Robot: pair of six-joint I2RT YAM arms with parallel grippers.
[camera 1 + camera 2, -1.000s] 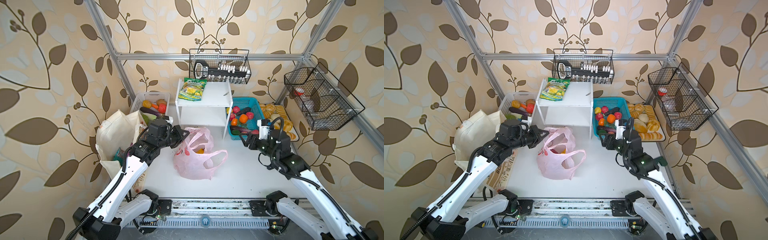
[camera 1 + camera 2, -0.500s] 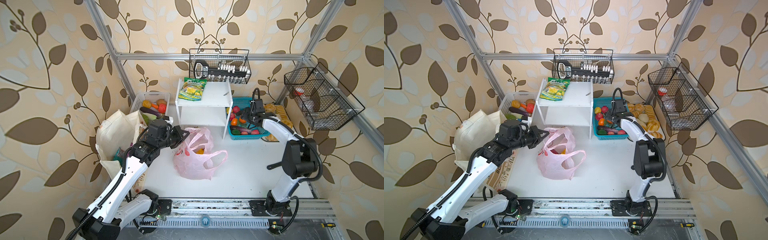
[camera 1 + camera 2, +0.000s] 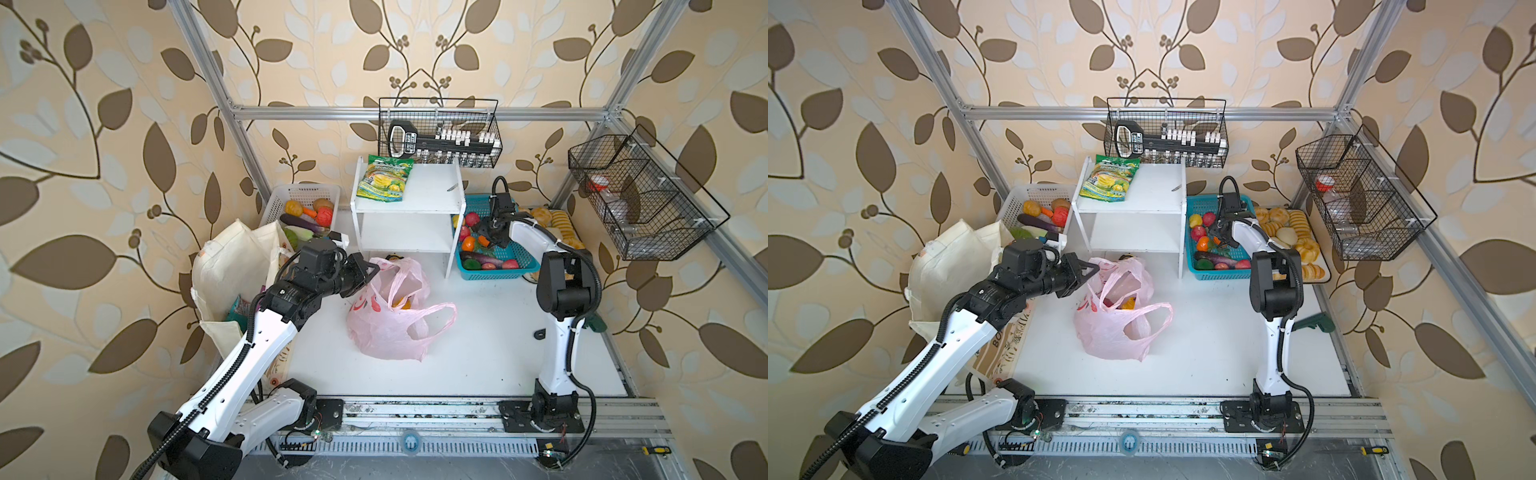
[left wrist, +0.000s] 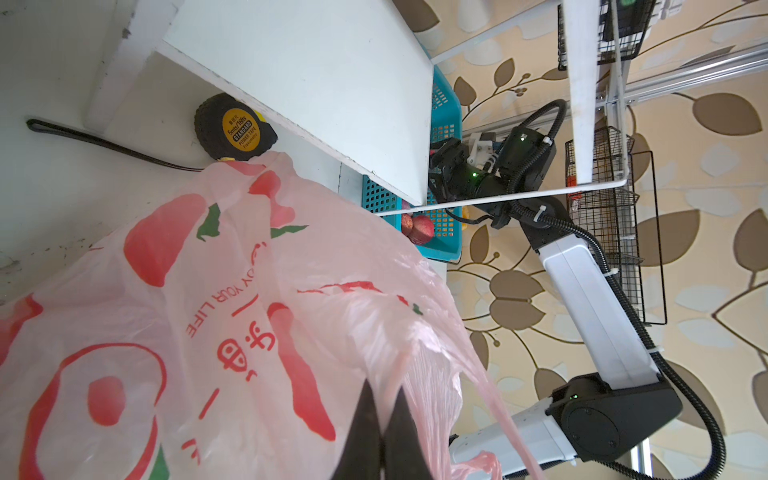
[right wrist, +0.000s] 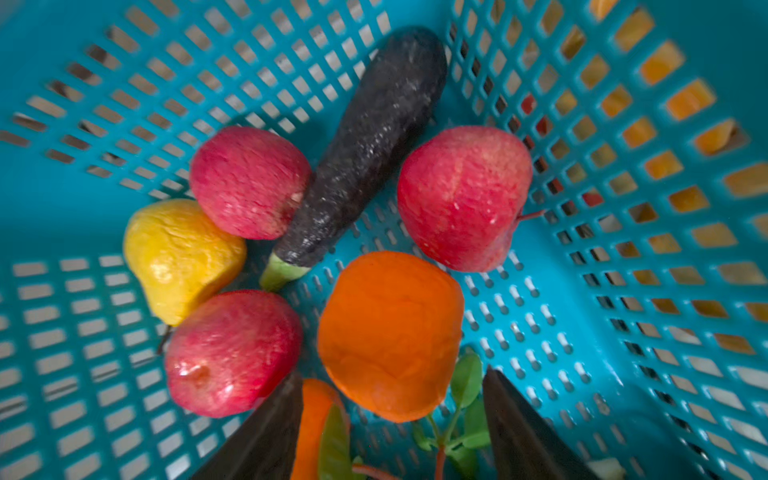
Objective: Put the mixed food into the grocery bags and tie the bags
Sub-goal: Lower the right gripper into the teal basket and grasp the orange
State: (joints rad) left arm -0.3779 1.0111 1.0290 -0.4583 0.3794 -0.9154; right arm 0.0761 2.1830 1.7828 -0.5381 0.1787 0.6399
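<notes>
The pink plastic bag (image 3: 390, 328) (image 3: 1113, 332) (image 4: 208, 311) lies mid-table with an orange fruit (image 3: 401, 301) showing in its mouth. My left gripper (image 3: 372, 270) (image 3: 1094, 266) (image 4: 384, 388) is shut on the bag's bunched rim and holds it up. The cream tote (image 3: 232, 266) (image 3: 946, 257) stands at the left. My right gripper (image 3: 484, 232) (image 3: 1219, 232) (image 5: 392, 374) hangs open inside the blue basket (image 3: 519, 266) (image 5: 623, 291), its fingers either side of an orange fruit (image 5: 390, 332). Around it lie red apples (image 5: 463, 195), a yellow pear (image 5: 183, 253) and a dark eggplant (image 5: 365, 149).
A white shelf (image 3: 409, 199) carries the green-and-yellow snack packet (image 3: 385, 183). A white basket (image 3: 305, 193) of vegetables stands back left, a bread tray (image 3: 557, 220) back right. A tape measure (image 4: 235, 129) sits under the shelf. Wire baskets (image 3: 440, 133) hang on the frame.
My right arm has swung forward from above the table and reached into the blue basket, then dipped toward the orange fruit. The left gripper and the bag have not moved.
</notes>
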